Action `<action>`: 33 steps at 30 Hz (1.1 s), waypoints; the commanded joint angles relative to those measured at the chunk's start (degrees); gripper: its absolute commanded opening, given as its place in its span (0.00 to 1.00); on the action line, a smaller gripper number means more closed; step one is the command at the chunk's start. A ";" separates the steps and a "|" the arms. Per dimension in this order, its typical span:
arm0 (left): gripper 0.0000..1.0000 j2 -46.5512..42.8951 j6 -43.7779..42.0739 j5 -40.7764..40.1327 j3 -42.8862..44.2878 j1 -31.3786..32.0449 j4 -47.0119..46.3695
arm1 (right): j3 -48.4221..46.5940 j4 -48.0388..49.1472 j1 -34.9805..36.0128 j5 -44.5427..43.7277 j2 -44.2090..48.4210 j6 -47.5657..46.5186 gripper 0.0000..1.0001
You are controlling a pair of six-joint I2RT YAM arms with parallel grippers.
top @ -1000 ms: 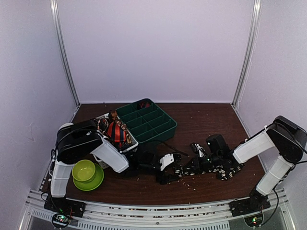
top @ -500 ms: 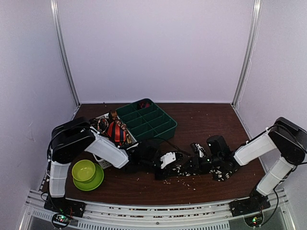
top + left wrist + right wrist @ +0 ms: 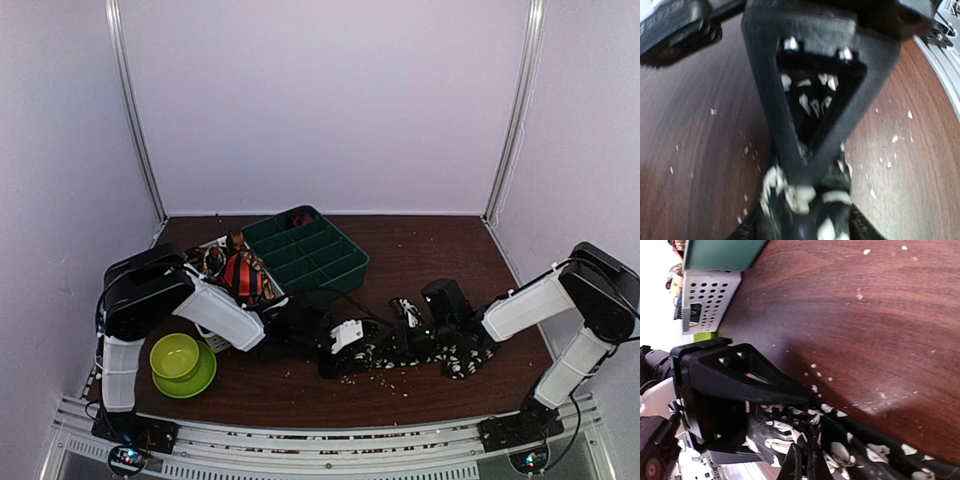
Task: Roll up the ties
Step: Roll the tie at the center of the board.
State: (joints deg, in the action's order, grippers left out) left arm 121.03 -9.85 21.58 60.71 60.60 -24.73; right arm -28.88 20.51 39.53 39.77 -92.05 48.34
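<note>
The black tie with cream flower spots [image 3: 440, 352] lies bunched on the brown table, between my two grippers. My left gripper [image 3: 336, 360] is half open at its left end; in the left wrist view the fingers [image 3: 807, 172] are right at the spotted fabric [image 3: 832, 222]. My right gripper [image 3: 398, 340] is shut on the same tie close by; in the right wrist view its fingertips [image 3: 804, 464] clamp a fold of the tie [image 3: 855, 452], right beside the left gripper's black fingers [image 3: 735, 375]. A red-and-black striped tie [image 3: 243, 276] and a brown-gold tie [image 3: 236, 242] lie rolled in the white basket [image 3: 275, 300].
A green compartment tray [image 3: 310, 252] stands at the back left-centre, touching the basket. A green bowl on a green plate [image 3: 178, 358] sits near the left arm's base. Small pale crumbs [image 3: 395, 375] are scattered on the table [image 3: 430, 250].
Both grippers have shifted slightly left and back with the tie between them. The left arm's elbow has swung left. The bunched tie has drawn in closer.
</note>
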 commanded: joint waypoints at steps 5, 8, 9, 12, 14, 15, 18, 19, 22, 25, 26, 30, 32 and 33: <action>0.63 -5.77 2.66 -0.14 -13.27 -2.23 -16.11 | -1.40 -10.28 0.16 -6.95 -3.82 -5.73 0.00; 0.63 -5.20 3.74 1.12 -13.11 -2.16 -18.59 | -1.39 -10.60 0.11 -7.38 -5.37 -6.20 0.00; 0.63 -4.77 4.59 1.25 -12.96 -2.15 -19.77 | -1.50 -10.76 0.11 -7.68 -5.68 -6.42 0.00; 0.63 -3.14 7.02 1.28 -12.05 -2.19 -23.49 | -1.06 -11.21 0.11 -8.02 -5.56 -6.95 0.00; 0.64 -1.57 8.34 1.60 -10.83 -2.16 -25.04 | -0.87 -11.56 0.11 -8.21 -5.15 -7.36 0.00; 0.64 -0.86 9.09 2.04 -10.22 -2.23 -25.59 | -0.85 -11.78 0.11 -8.34 -4.97 -7.50 0.00; 0.64 1.24 10.96 4.11 -8.74 -2.20 -26.57 | -1.09 -12.70 0.11 -8.65 -4.58 -7.98 0.00; 0.62 1.68 11.44 4.67 -8.27 -2.16 -26.59 | -1.19 -12.83 0.11 -8.65 -4.47 -8.14 0.00; 0.54 2.43 12.23 6.28 -7.36 -2.15 -26.48 | -1.48 -13.37 0.12 -8.83 -4.15 -8.32 0.00; 0.44 2.54 12.89 7.69 -6.61 -1.90 -26.42 | -1.65 -13.15 0.11 -8.43 -4.40 -8.20 0.00; 0.41 2.48 12.92 7.73 -6.40 -1.58 -26.45 | -1.62 -12.62 0.11 -8.13 -4.56 -7.99 0.00; 0.39 2.86 11.59 7.01 -4.13 0.18 -25.20 | -1.56 -11.38 0.11 -7.07 -5.07 -7.43 0.00; 0.39 3.75 10.71 6.18 -2.49 0.77 -23.63 | -1.34 -10.59 0.11 -6.56 -5.07 -7.26 0.00; 0.39 4.45 10.50 5.51 -1.75 0.83 -23.01 | -1.27 -10.44 0.11 -6.31 -4.99 -7.16 0.00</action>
State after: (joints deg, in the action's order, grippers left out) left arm 123.68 1.83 26.65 55.24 59.51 -46.44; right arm -31.68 15.68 39.42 37.15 -94.83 41.54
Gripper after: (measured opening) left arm 0.389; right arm 0.026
